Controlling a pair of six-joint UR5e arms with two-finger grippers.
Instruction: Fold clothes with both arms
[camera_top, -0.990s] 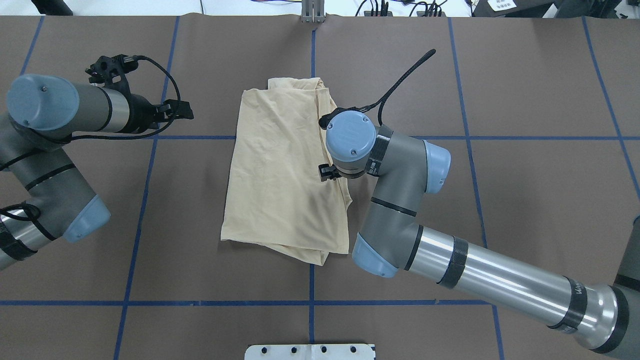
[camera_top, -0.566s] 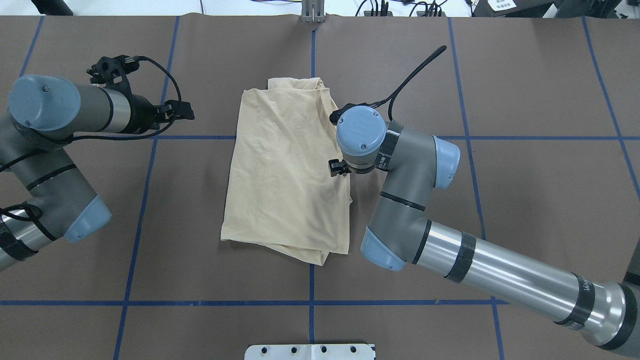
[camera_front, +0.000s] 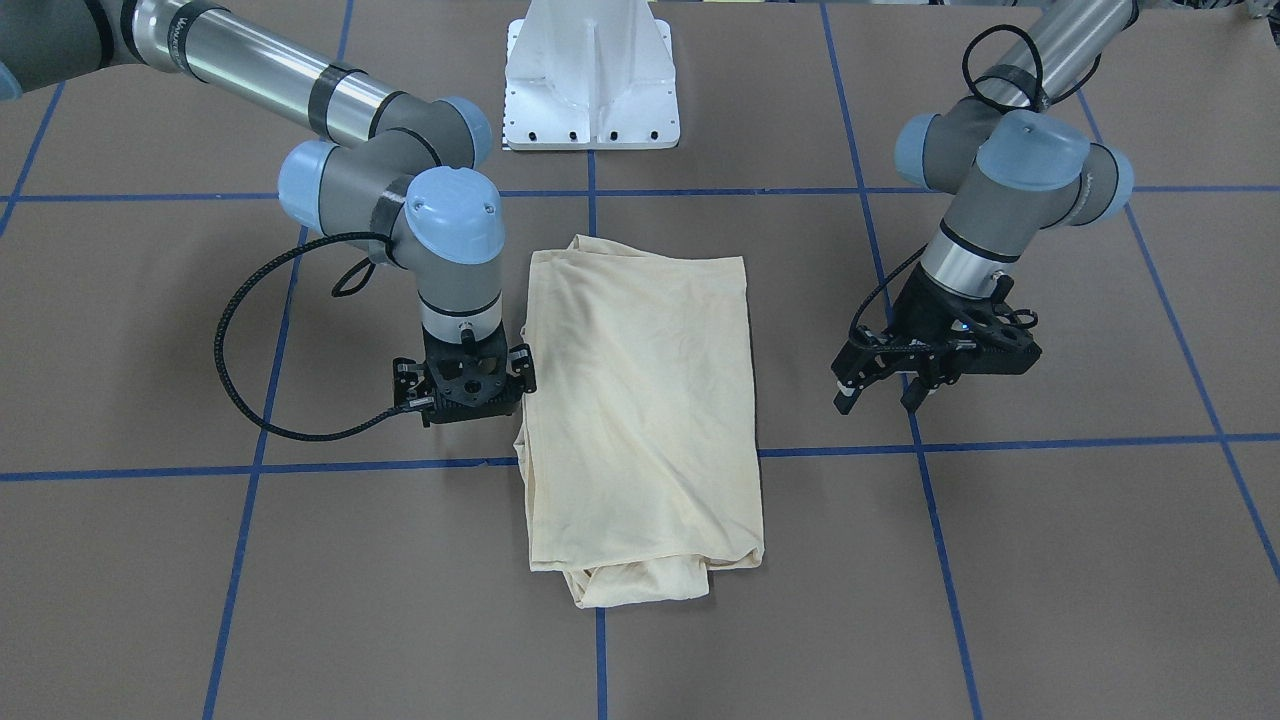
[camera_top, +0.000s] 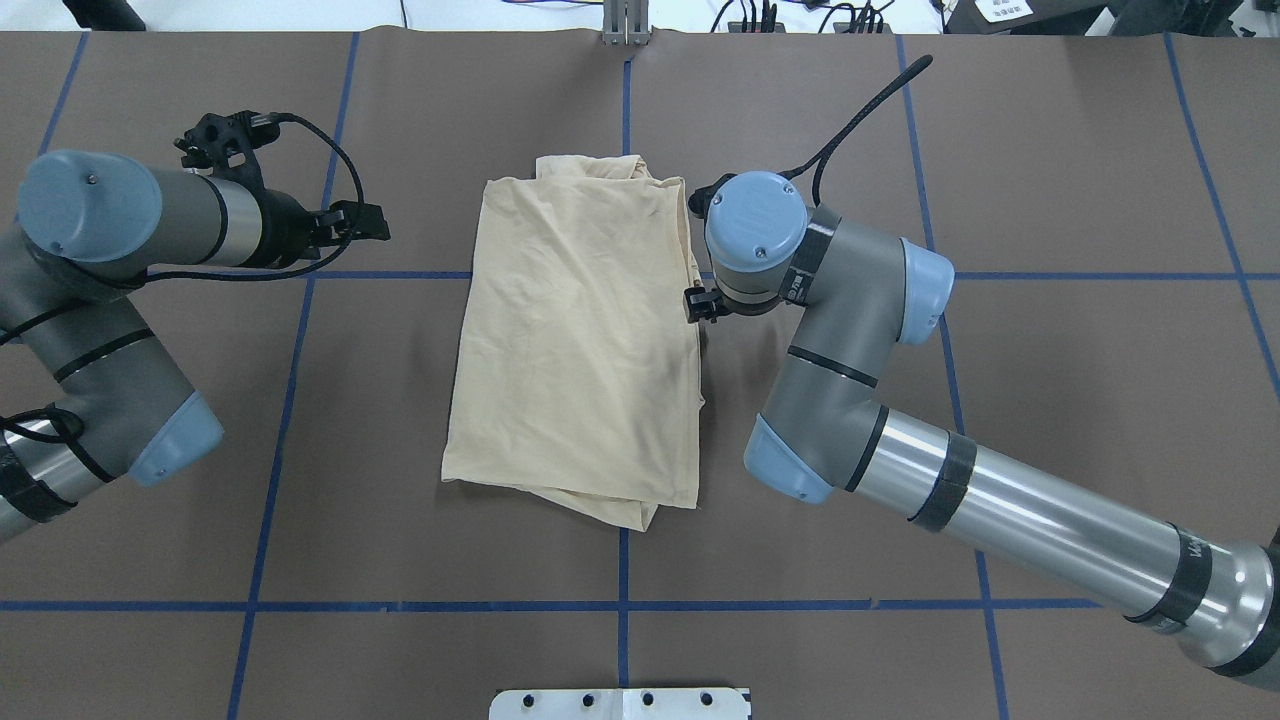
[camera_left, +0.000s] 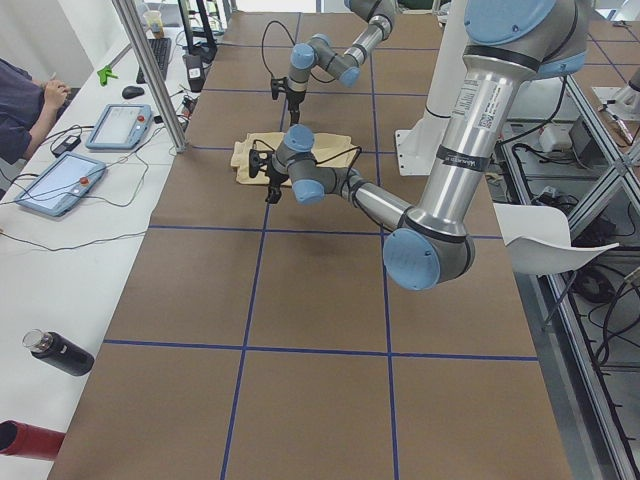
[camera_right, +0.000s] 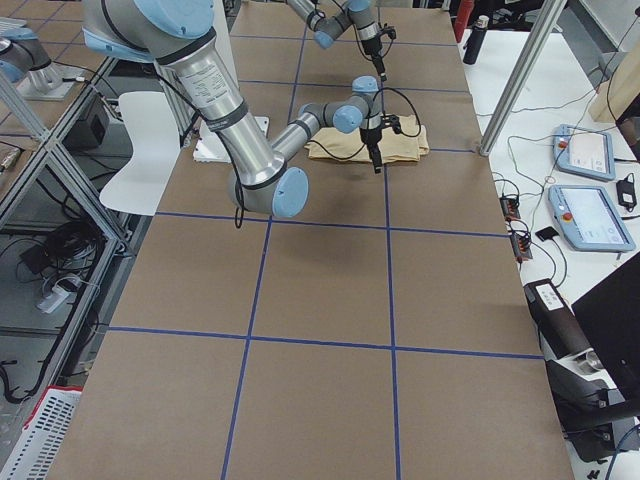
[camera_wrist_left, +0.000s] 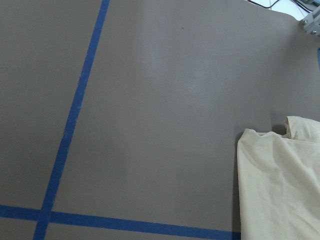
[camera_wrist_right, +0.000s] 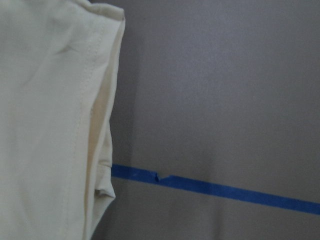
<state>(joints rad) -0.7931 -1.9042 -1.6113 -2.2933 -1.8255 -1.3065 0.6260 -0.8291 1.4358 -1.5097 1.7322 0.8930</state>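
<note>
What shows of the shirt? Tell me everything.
The shirt is pale cream-yellow soft knit, folded into a wrinkled oblong, no print showing. It lies flat on the brown table, across a blue tape line, with an under layer poking out at one short end. The right gripper stands at its long edge; contact unclear.

overhead: steep down | front: opposite, steep down | sides: along table (camera_left: 300, 300), far | wrists: close, both share T-shirt (camera_wrist_right: 45, 125) edge

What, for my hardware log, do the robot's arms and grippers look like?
Both the left arm and right arm have grey links, light-blue joint caps and silver tubes with black bands. Black cables loop to the wrists. The left gripper and right gripper are black, two-fingered.
</note>
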